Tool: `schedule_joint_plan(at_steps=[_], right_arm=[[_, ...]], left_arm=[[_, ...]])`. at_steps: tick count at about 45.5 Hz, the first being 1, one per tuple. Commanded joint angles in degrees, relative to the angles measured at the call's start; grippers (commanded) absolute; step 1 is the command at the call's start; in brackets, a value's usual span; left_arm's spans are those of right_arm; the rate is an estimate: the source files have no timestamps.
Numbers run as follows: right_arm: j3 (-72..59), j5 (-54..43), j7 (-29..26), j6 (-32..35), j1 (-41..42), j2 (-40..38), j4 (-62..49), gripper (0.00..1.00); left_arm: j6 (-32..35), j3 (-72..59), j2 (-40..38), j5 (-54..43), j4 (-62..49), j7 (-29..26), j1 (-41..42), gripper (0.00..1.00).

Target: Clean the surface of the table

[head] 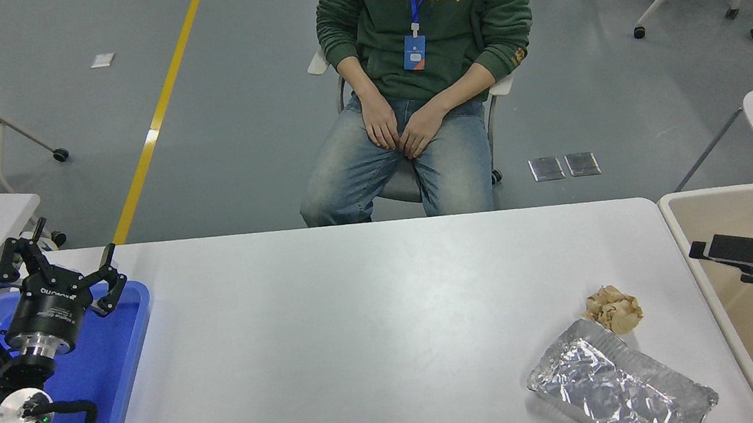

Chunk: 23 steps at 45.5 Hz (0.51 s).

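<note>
The white table surface (362, 328) fills the middle of the head view. On its right front part lie a crumpled brown paper ball (615, 309) and, just in front of it, a silver foil bag (617, 390). My right gripper (719, 264) comes in from the right edge, above the beige bin, well right of the paper ball. Its fingers stand apart and hold nothing. My left gripper (60, 268) is parked open over the blue tray at the lower left.
A blue tray (123, 357) lies on the table's left end under the left arm. A beige bin (742, 202) stands against the table's right end. A person in a green hoodie (425, 26) sits at the far side, hands on lap.
</note>
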Motion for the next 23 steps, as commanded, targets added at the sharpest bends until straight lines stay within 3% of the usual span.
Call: schedule_joint_plan(at_steps=[1,23], right_arm=[[-6.9,-2.0,-0.3,0.5,-0.2,-6.0,6.0,1.0],[-11.9,-1.0,-8.0,-0.1,-3.8,-0.4,5.5,0.99]], left_arm=[[0.0,0.0,0.0,0.0,0.0,0.0,0.0,1.0],[0.0,0.0,0.0,0.0,0.0,0.0,0.0,1.0]])
